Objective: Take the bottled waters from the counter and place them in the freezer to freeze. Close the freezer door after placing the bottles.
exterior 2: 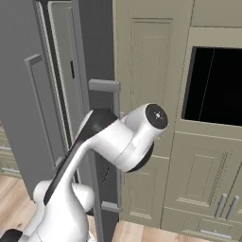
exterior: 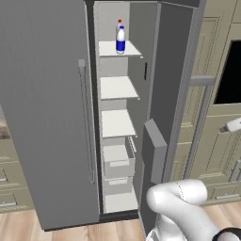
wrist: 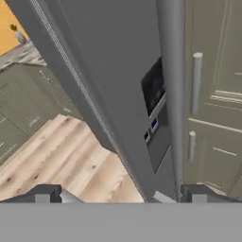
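Step in hand: both bottled waters (exterior: 120, 38) already stand inside the freezer (exterior: 117, 117), so I judge only the door-closing step remains
Bottles: red-capped one behind, blue-capped one in front, upright and close together on the top shelf (exterior: 132, 49)
Other shelves: the white shelves and lower drawers beneath show nothing on them
Freezer door (exterior: 47, 113): swung open, long bar handle (exterior: 86, 122) facing out
My gripper (wrist: 120, 193): jaws spread wide, holding nothing, low by an open door's edge above the wooden floor (wrist: 56, 156)
Next move: I judge I must get behind the open door and push it until it shuts flush
Risk: a glancing push may leave it ajar
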